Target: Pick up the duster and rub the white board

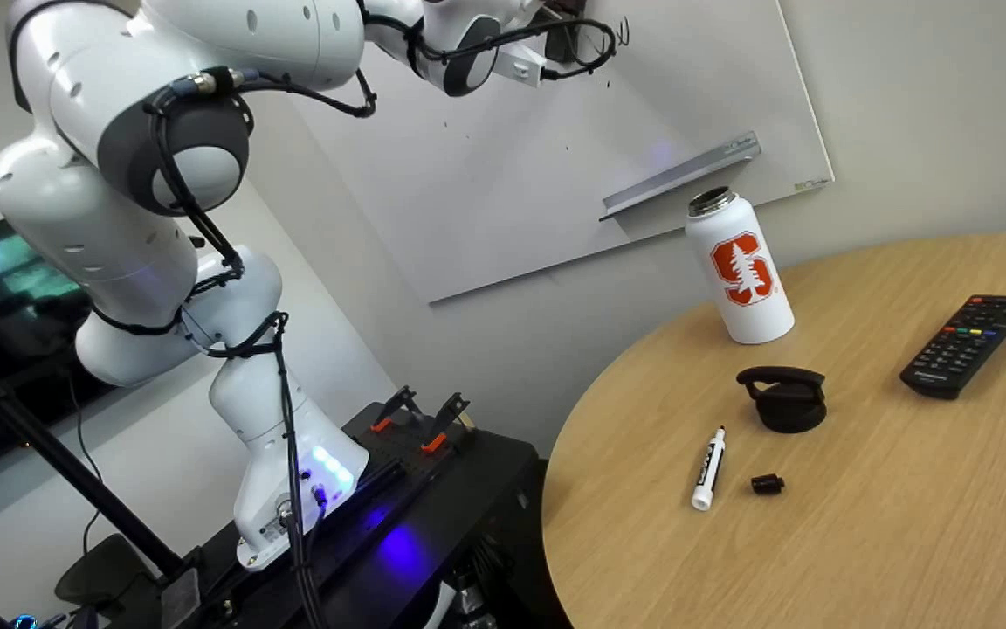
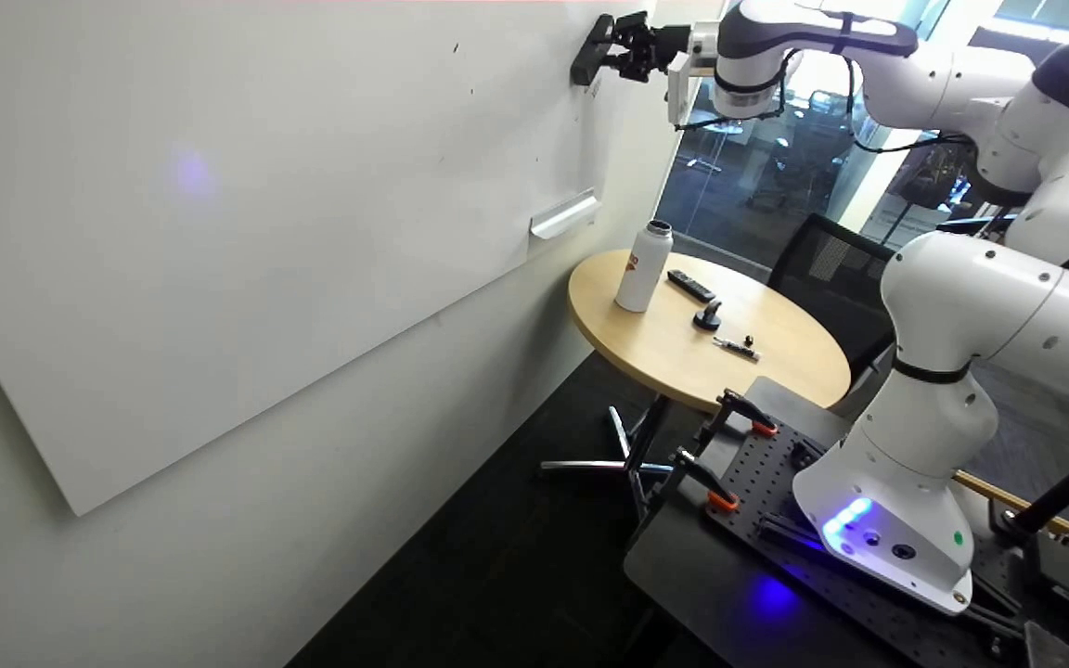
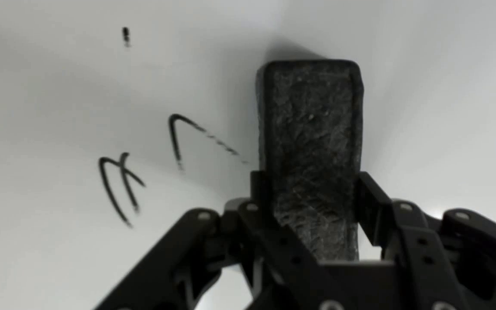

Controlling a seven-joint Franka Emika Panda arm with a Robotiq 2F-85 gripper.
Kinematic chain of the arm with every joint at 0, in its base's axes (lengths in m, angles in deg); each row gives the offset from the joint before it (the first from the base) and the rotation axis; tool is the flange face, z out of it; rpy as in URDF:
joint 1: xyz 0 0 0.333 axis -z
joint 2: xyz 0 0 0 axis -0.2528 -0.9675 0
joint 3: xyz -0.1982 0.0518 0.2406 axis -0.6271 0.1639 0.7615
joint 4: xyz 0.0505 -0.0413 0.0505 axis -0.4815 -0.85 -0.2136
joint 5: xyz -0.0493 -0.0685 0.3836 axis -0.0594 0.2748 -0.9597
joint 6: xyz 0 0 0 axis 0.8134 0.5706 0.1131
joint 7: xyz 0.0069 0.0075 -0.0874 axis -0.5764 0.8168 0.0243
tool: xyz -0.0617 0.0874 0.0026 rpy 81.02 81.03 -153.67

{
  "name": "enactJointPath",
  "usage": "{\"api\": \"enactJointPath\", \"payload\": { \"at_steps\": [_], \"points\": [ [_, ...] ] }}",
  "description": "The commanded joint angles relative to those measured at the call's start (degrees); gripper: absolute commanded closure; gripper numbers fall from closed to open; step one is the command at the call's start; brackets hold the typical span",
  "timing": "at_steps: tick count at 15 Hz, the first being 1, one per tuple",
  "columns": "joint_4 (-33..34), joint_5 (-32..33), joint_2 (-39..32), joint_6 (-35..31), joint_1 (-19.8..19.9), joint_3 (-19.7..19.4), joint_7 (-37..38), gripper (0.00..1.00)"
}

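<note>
The duster is a dark rectangular block held upright in the wrist view. My gripper is shut on its long sides, with both fingers touching it. In an exterior view my gripper holds the duster at the upper right part of the white board. The duster is against or very close to the board; I cannot tell full contact. The board also shows in an exterior view and fills the wrist view's background. Black marker strokes lie left of the duster in the wrist view.
A grey ledge juts from the board's lower part. Below, a round wooden table bears a white bottle, a remote, a black lump with a handle, a marker and a small black cap.
</note>
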Motion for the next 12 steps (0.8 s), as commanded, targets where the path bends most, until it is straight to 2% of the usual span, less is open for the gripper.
{"api": "enactJointPath", "payload": {
  "at_steps": [1,12],
  "points": [
    [-0.8,0.3,2.0,2.0,-1.7,2.4,-2.2,0.73],
    [4.3,1.6,-1.6,-10.0,-8.4,-11.3,-4.6,0.73]
  ]
}}
